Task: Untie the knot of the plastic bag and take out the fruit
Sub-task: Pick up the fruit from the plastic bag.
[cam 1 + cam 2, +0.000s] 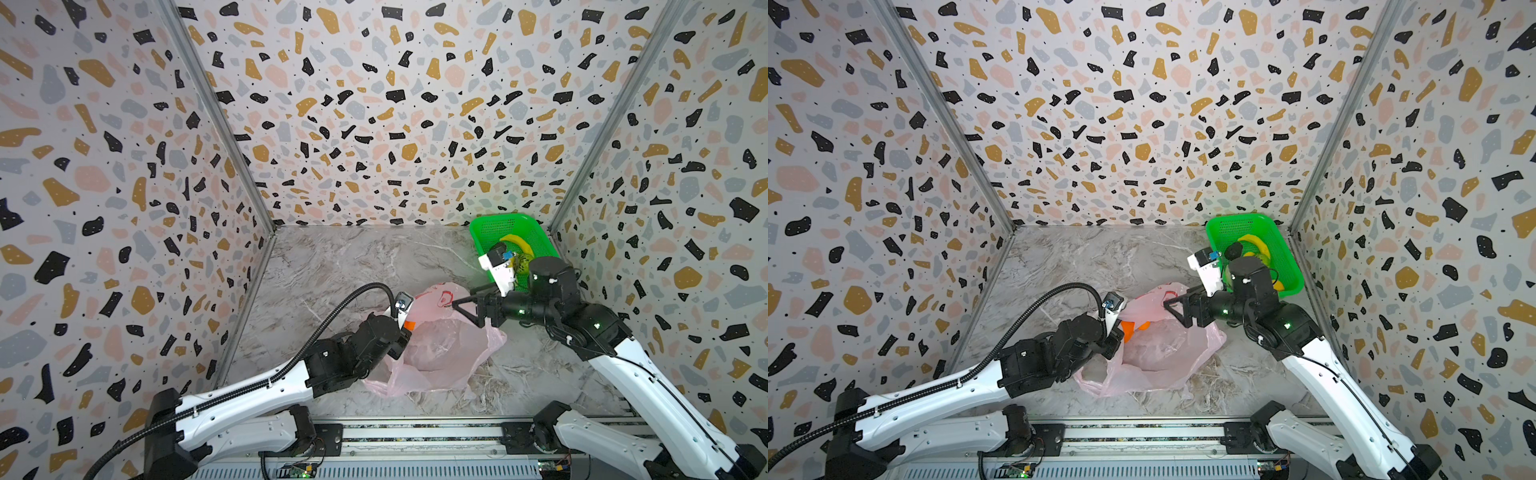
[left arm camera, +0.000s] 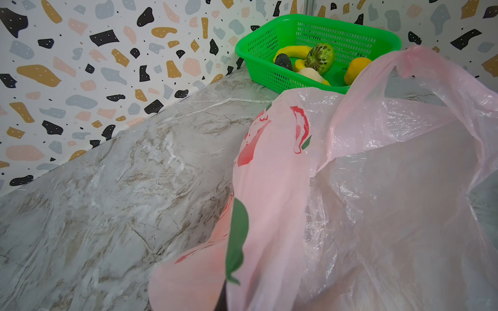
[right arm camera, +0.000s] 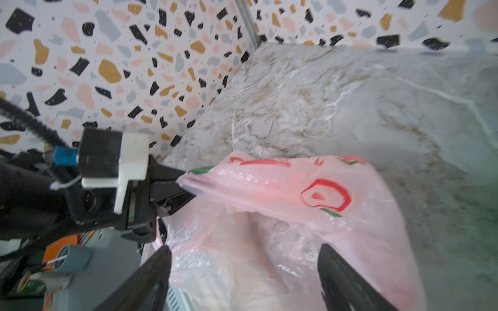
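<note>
The bag lies slumped at lower centre of both top views, on the table. No knot shows. A handle loop stands loose at upper right of the left wrist view, so the untying looks done.

The left gripper is closed on the bag's printed edge, left of centre in the right wrist view, and holds it up. The right gripper hovers over the bag at the bottom of that frame, jaws spread wide with nothing in them.

Some fruit sits in the basket at upper right. An orange patch beside the left wrist may be a tangerine in the bag, but it is too small to be sure.

The likeliest failure is the right gripper closing on film instead of fruit. The plastic is thin and creased and drapes over whatever is inside, so the jaws could pinch a fold. A lift would then drag the whole bag.

The left pinch holds only a narrow bunch of edge. A hard pull from the other arm could tear it or slip it free, and the mouth would sag shut.

Round fruit tipped out of a lifted bag could roll across the smooth table. The right arm also hangs close over the basket's near rim, so a wide swing might knock it.
</note>
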Controlling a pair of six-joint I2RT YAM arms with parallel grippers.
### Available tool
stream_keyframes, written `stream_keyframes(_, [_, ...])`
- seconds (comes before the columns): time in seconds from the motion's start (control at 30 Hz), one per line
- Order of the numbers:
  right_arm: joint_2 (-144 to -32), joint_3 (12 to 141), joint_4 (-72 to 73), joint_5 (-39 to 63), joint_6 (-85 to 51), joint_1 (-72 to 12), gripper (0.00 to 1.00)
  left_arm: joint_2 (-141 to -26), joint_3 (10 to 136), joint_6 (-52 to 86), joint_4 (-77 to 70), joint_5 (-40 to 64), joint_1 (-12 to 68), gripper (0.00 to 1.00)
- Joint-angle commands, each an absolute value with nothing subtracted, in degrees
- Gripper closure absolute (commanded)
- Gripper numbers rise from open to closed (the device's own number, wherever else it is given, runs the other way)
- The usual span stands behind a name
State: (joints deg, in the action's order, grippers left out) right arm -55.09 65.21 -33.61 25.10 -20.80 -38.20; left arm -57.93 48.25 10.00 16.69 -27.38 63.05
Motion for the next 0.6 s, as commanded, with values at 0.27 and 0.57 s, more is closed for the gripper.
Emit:
stream_keyframes(0.27, [-61.13, 47.86, -15.86, 9.38, -30.45, -56.75, 0.17, -55.51, 47.16, 8.59, 18.02, -29.43, 62.75, 1.0])
stream_keyframes(0.57, [-72.38, 44.71, -2.08, -0.23, -31.71, -57.57, 0.16, -54.09, 45.74, 8.7, 20.54, -31.25, 62.74, 1.0])
